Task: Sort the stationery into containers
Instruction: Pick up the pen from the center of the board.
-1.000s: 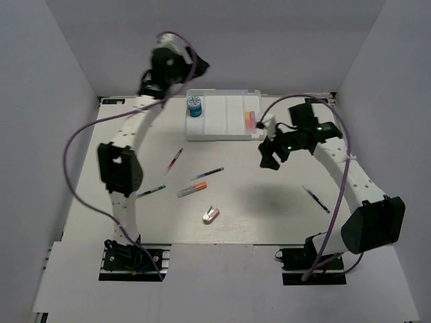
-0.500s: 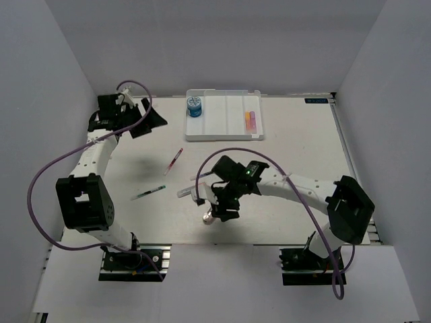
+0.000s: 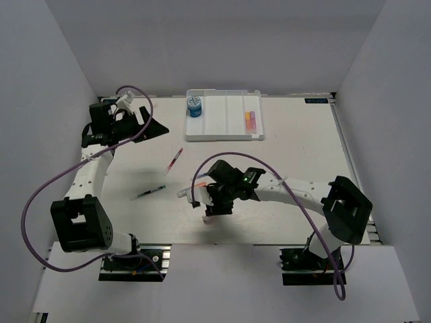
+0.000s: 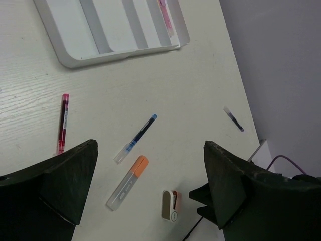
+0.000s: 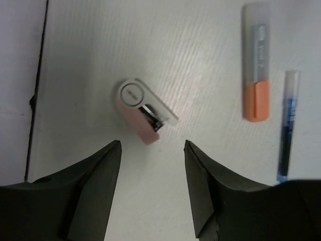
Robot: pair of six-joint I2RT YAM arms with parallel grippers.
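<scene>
Here, small pink stapler (image 5: pixel 143 113), rounded white-capped end, dark middle slot

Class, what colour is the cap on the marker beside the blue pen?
Orange cap; clearest in the right wrist view.

In 1 second, the left gripper (image 3: pixel 152 122) swings away from above the blue roll (image 3: pixel 194 105) in the white tray (image 3: pixel 222 137) and now hangs over the far-left part of the table. The right gripper (image 3: pixel 211 204) crosses from beside the tray's right end to the near middle of the table. Its fingertips now sit just short of the pinkish stapler (image 5: pixel 143 113), and its arm covers the dark pen (image 4: pixel 233 119) in the overhead view.
</scene>
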